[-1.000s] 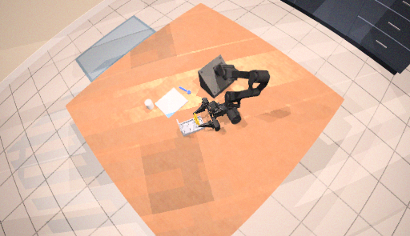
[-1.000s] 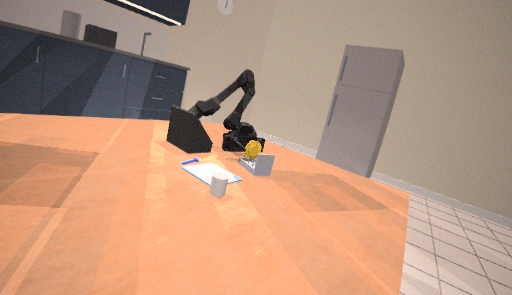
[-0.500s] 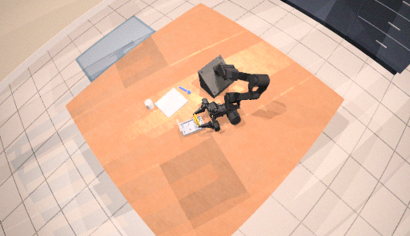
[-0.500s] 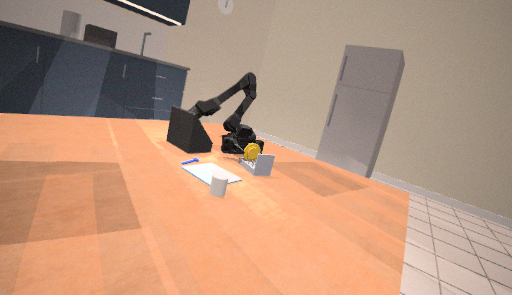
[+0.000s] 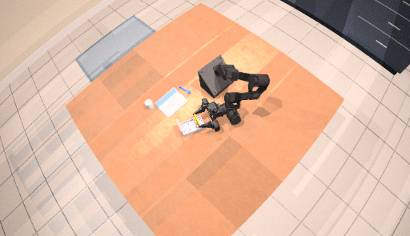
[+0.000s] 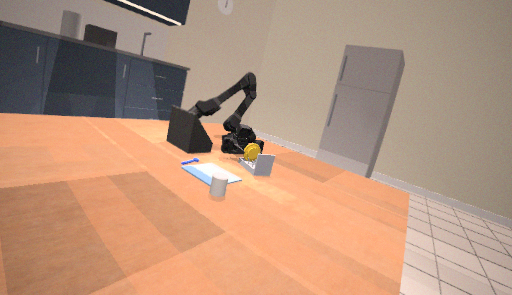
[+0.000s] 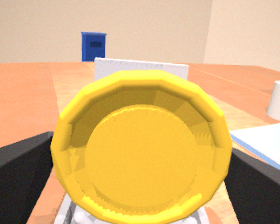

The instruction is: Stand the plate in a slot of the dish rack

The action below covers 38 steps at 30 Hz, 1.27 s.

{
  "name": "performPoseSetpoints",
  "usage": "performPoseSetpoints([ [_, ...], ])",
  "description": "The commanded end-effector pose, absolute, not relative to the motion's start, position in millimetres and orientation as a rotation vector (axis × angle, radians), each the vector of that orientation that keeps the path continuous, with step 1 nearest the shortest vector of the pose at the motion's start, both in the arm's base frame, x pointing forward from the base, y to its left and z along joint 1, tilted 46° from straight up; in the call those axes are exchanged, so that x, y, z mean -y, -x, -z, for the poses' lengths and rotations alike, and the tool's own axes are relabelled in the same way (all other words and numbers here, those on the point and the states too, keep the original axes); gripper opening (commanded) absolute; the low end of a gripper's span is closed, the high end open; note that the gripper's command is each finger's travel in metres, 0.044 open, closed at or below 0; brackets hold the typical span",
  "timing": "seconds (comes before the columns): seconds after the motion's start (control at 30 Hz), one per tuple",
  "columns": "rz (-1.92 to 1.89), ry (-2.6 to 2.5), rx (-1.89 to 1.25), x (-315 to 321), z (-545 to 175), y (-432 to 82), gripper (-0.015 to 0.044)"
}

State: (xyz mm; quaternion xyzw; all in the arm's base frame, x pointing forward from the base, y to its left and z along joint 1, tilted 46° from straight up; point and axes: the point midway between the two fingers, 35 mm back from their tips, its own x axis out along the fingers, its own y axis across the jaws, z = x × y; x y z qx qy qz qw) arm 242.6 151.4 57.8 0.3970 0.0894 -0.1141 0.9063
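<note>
The yellow plate point(image 5: 196, 120) point(image 6: 252, 151) point(image 7: 141, 150) stands upright, its face toward the wrist camera, at the arm-side end of the dish rack. The light grey dish rack point(image 5: 185, 128) point(image 6: 265, 166) point(image 7: 141, 65) has a tall panel at its far end. My gripper point(image 5: 198, 120) point(image 7: 141, 149) is shut on the plate, with one finger against each side of the rim. The plate's lower edge is low over or among the rack's rails. The plate hides most of the rails in the wrist view, so I cannot tell which slot it is in or whether it rests there.
A white and light blue flat sheet point(image 5: 172, 103) point(image 6: 212, 171) point(image 7: 271, 142) lies beside the rack. A white cup point(image 5: 149, 104) point(image 6: 218, 185) point(image 7: 279, 101) stands beyond it. A blue utensil point(image 5: 184, 90) point(image 6: 190, 161) lies near the dark arm base point(image 5: 214, 78) point(image 6: 187, 132).
</note>
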Motion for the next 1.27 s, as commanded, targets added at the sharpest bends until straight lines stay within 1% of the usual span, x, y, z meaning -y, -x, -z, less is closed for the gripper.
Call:
performPoseSetpoints([
  [0.0,0.236,-0.82,-0.184,-151.4,-57.8,-242.6,0.04],
  [0.3,0.24,-0.81,-0.191,-146.0,-65.4,-246.1,0.04],
  [0.8,0.243,-0.79,-0.169,-73.1,-143.8,-259.4,0.04],
  [1.0,0.247,-0.769,-0.179,-72.0,-143.9,-262.9,0.04],
  [1.23,0.29,-0.573,-0.304,-63.0,-131.6,-276.7,0.04],
])
